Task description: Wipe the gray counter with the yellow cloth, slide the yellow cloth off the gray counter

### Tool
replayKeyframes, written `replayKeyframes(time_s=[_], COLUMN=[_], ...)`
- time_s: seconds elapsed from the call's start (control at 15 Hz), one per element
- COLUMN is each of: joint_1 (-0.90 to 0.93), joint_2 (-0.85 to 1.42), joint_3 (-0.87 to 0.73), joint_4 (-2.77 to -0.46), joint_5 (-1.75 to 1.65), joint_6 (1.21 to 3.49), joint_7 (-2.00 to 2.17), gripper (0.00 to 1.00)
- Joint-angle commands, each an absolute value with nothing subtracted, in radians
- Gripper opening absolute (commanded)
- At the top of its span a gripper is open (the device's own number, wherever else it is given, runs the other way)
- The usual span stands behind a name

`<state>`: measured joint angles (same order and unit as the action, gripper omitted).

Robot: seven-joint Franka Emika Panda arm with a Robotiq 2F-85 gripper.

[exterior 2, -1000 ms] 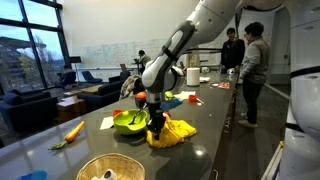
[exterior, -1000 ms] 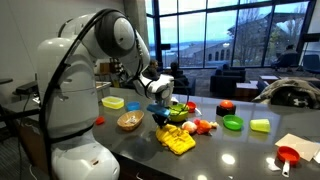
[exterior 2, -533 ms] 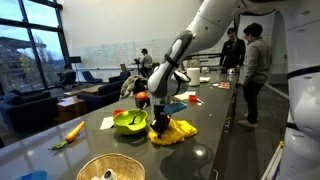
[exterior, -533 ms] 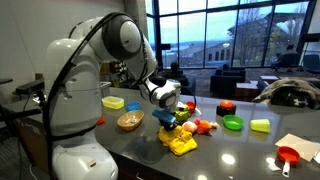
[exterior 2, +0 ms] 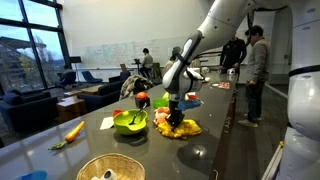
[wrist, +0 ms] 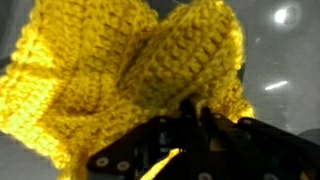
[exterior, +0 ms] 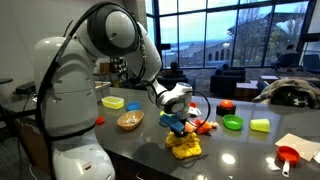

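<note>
Jaws clamped together on a raised fold of the yellow crocheted cloth. In the wrist view the dark fingers meet with a strand of yellow yarn caught between them. The cloth is thick, of coarse ribbed knit, bunched into soft ridges around the grip.

In both exterior views the cloth lies crumpled on the glossy grey worktop, which is smooth and reflects the ceiling lights. The wrist stands directly over the cloth, pointing steeply down.

The white robot arm has rounded, smooth-shelled segments. It reaches out from its bulky base, elbow high, forearm sloping down to the wrist.

Small coloured items sit just behind the cloth; their exact shapes cannot be told. Other items noted on the worktop:
- a round woven basket, near the arm's base;
- a shallow yellow plastic container, beyond the basket;
- a bright green plastic bowl, just beside the cloth;
- a red plastic scoop, well apart from the cloth.
</note>
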<state>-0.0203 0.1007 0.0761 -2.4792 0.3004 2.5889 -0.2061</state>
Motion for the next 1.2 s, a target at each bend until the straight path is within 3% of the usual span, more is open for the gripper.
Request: replayKeyframes(time_s=[0.0,0.67,0.73,0.8,1.07,1.13], joint_1=[-0.058,-0.124,-0.113,-0.113,-0.112,-0.112], joint_2=[0.067,0.044,0.034,0.034,0.034,0.034], joint_3=[0.022,-0.107,-0.1,-0.099,-0.097,-0.097], joint_4=[-2.567,-2.591,-2.565,-2.563,-2.562,-2.562], joint_5=[0.3,0.216,0.233,0.234,0.234,0.234], joint_6=[2.621,2.602,2.589,2.589,2.589,2.589], joint_7=[-0.243,-0.249,-0.229,-0.229,-0.228,-0.228], gripper=[0.02,0.02,0.32,0.08,0.32,0.33])
